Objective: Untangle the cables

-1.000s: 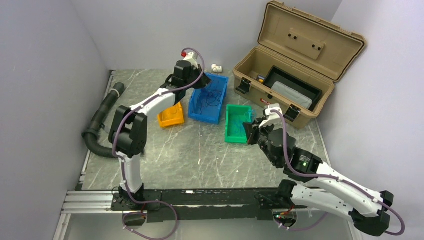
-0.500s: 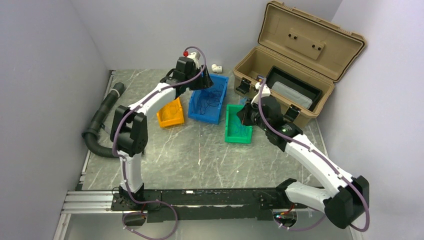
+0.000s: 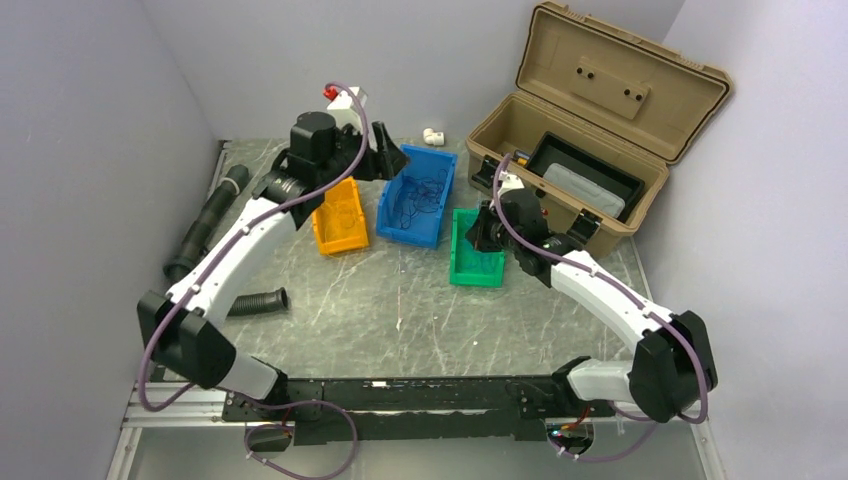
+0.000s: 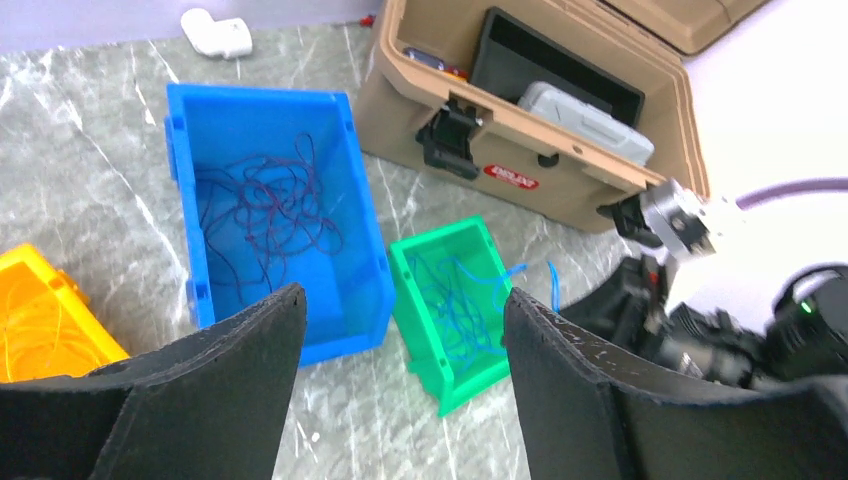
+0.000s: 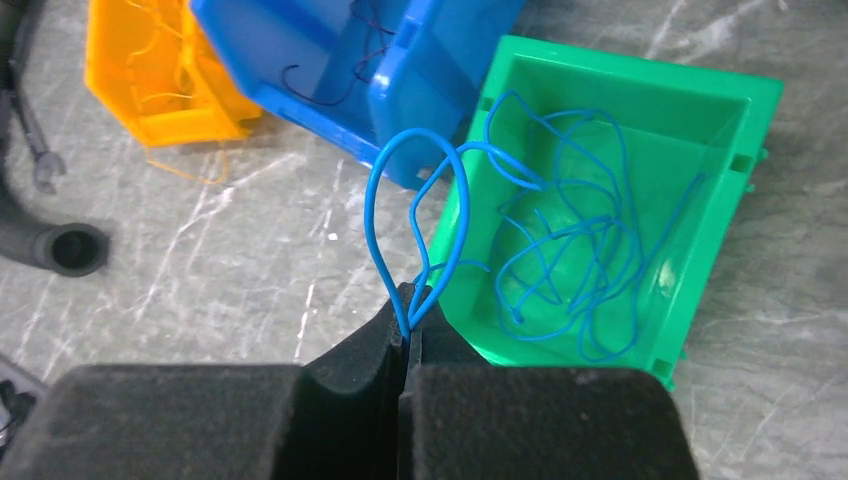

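The right gripper point(image 5: 405, 322) had its jaws pressed together on a thin blue cable point(image 5: 368, 205), pinching it where two loops met. The loops rose from the fingertips and arched over the near left corner of a green bin point(image 5: 620, 75). They ran on into a loose tangle of blue cables point(image 5: 570, 270) lying on that bin's floor. In the overhead view this gripper hung above the right side of the green bin, at the middle right of the table point(image 3: 400, 310).

The left gripper point(image 4: 400, 295) had its jaws wide apart, gripping no cable. It hovered in the air near the far left corner of a blue bin point(image 4: 185, 180). A bunch of dark cables point(image 4: 265, 215) lay in that bin. The blue bin stood just left of the green one. Left again was an orange bin point(image 3: 340, 225) holding fine yellow-orange cables point(image 4: 40, 330).

At the far right an open tan toolbox point(image 3: 600, 100) stood. A black corrugated hose point(image 3: 205, 220) lay along the left edge.
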`<action>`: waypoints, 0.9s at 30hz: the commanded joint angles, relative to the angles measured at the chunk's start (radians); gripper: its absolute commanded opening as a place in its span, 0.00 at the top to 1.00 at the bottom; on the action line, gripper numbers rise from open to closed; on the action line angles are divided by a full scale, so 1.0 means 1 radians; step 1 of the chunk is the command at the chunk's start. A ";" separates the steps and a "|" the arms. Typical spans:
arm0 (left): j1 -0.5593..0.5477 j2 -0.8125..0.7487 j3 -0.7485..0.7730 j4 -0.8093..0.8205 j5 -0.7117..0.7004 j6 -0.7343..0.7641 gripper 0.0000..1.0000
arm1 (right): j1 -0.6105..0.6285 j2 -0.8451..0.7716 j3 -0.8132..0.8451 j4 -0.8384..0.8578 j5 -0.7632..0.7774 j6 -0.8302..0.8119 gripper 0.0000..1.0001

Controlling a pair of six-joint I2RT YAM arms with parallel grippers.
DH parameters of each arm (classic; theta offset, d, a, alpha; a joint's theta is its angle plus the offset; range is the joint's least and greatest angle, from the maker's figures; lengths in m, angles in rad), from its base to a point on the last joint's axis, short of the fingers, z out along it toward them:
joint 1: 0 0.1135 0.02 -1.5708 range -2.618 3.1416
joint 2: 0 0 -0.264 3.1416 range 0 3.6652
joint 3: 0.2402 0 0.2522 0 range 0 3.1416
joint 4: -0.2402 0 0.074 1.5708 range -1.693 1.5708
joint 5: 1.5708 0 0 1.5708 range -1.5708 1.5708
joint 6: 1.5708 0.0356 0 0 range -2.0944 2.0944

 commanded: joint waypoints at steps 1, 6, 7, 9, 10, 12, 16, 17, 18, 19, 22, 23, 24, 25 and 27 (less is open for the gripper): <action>0.007 -0.106 -0.091 -0.050 0.049 0.029 0.24 | -0.005 0.031 -0.020 0.020 0.124 -0.030 1.00; 0.010 -0.231 -0.233 -0.030 0.062 0.008 0.25 | -0.004 0.158 -0.015 0.012 0.186 -0.057 1.00; 0.010 -0.252 -0.258 -0.023 0.062 0.004 0.25 | -0.005 0.193 -0.005 0.014 0.191 -0.058 1.00; 0.010 -0.283 -0.295 -0.029 0.062 0.002 0.25 | -0.005 0.273 0.032 0.005 0.200 -0.063 1.00; 0.011 -0.296 -0.307 -0.039 0.062 0.005 0.25 | -0.005 0.315 0.056 -0.008 0.204 -0.065 1.00; 0.011 -0.319 -0.321 -0.069 0.054 0.016 0.24 | -0.005 0.385 0.098 -0.037 0.215 -0.068 1.00; 0.013 -0.377 -0.349 -0.132 0.012 0.047 0.21 | -0.005 0.400 0.104 -0.035 0.203 -0.074 1.00; 0.015 -0.391 -0.359 -0.142 0.000 0.052 0.18 | -0.006 0.384 0.102 -0.033 0.199 -0.077 0.97; 0.017 -0.404 -0.369 -0.151 -0.009 0.055 0.10 | -0.005 0.368 0.102 -0.037 0.198 -0.080 0.93; 0.019 -0.418 -0.381 -0.159 -0.025 0.055 0.02 | -0.005 0.348 0.106 -0.049 0.203 -0.085 0.88; 0.036 -0.466 -0.424 -0.176 -0.066 0.042 0.01 | -0.006 0.277 0.127 -0.105 0.216 -0.100 0.70; 0.043 -0.487 -0.441 -0.172 -0.073 0.041 0.01 | -0.005 0.248 0.131 -0.123 0.221 -0.105 0.66; 0.048 -0.508 -0.461 -0.165 -0.079 0.040 0.01 | -0.005 0.214 0.131 -0.137 0.223 -0.112 0.63; 0.051 -0.530 -0.480 -0.161 -0.089 0.041 0.01 | -0.005 0.178 0.130 -0.148 0.224 -0.117 0.60; 0.054 -0.567 -0.513 -0.148 -0.114 0.042 0.01 | -0.005 0.112 0.123 -0.172 0.224 -0.127 0.50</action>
